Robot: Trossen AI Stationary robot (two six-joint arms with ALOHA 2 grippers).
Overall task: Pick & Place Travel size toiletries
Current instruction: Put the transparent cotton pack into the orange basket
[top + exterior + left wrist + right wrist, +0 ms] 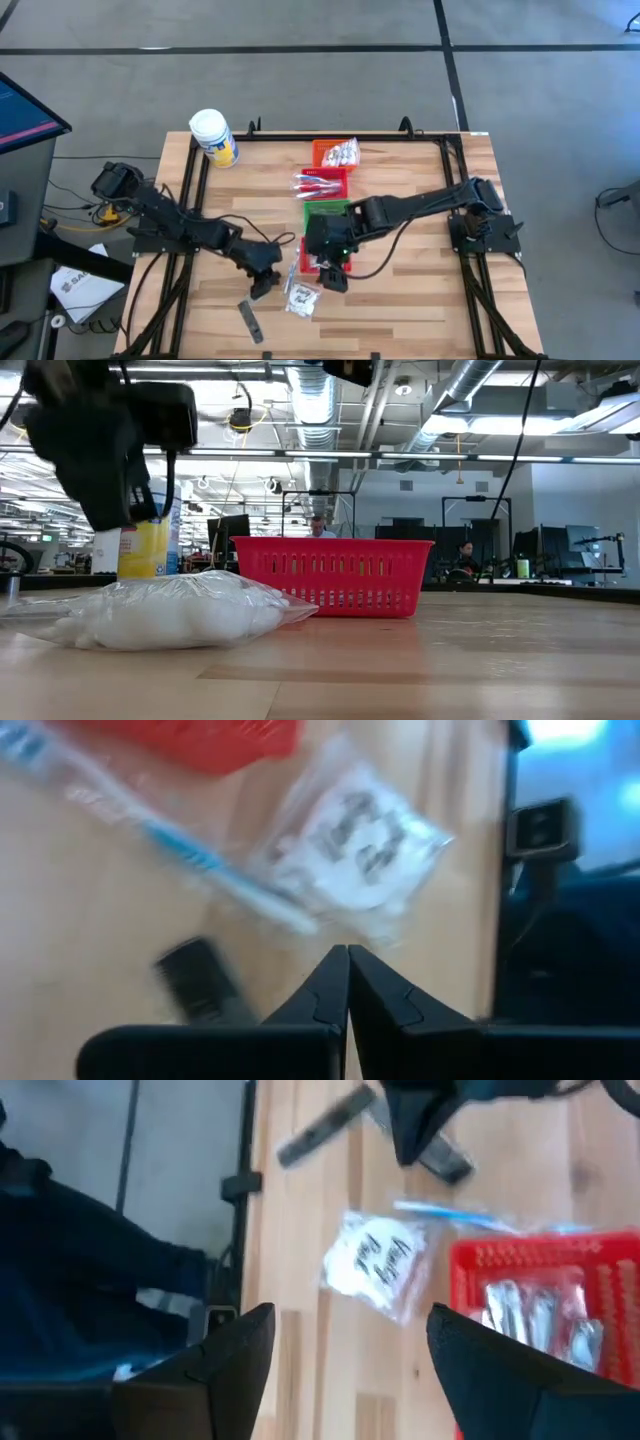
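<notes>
A clear sachet (300, 298) with white contents and dark print lies flat on the wooden table near its front edge; it also shows in the wrist views, sachet (355, 845) and sachet (375, 1265). Beside it lie a blue toothbrush (200, 860) in a clear wrapper and a dark flat strip (250, 320). Silvery tubes (545, 1320) lie in the near red basket (312, 258). My left gripper (265, 282) is shut and holds nothing, just left of the sachet. My right gripper (350, 1340) hangs open above the sachet and the red basket's edge.
An orange basket (335, 153), a red basket (322, 183) and a green basket (327, 210) stand in a row behind the near red one. A white jar (213, 137) with a yellow label stands at the far left. Bare wood lies on the table's right half.
</notes>
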